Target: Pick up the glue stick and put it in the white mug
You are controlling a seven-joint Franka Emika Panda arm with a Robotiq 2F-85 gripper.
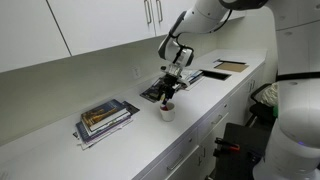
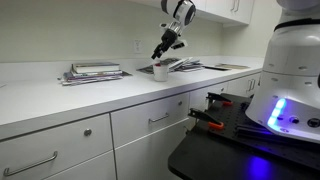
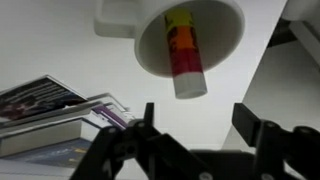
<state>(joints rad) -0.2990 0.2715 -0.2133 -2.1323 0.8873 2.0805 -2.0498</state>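
Observation:
The white mug (image 1: 166, 113) stands on the white counter in both exterior views (image 2: 159, 72). In the wrist view the mug (image 3: 225, 30) is seen from above with the glue stick (image 3: 184, 50) standing inside it, leaning, its pale end sticking out past the rim. A red tip of the glue stick (image 1: 168, 104) shows above the mug. My gripper (image 3: 198, 125) is open and empty, a short way above the mug (image 1: 173, 88) (image 2: 161, 55).
A stack of books (image 1: 105, 118) (image 2: 95, 72) (image 3: 50, 110) lies on the counter beside the mug. Flat dark magazines (image 1: 157, 93) (image 2: 188, 65) lie behind it. A dark board (image 1: 230, 66) lies farther along. Wall cabinets hang above the counter.

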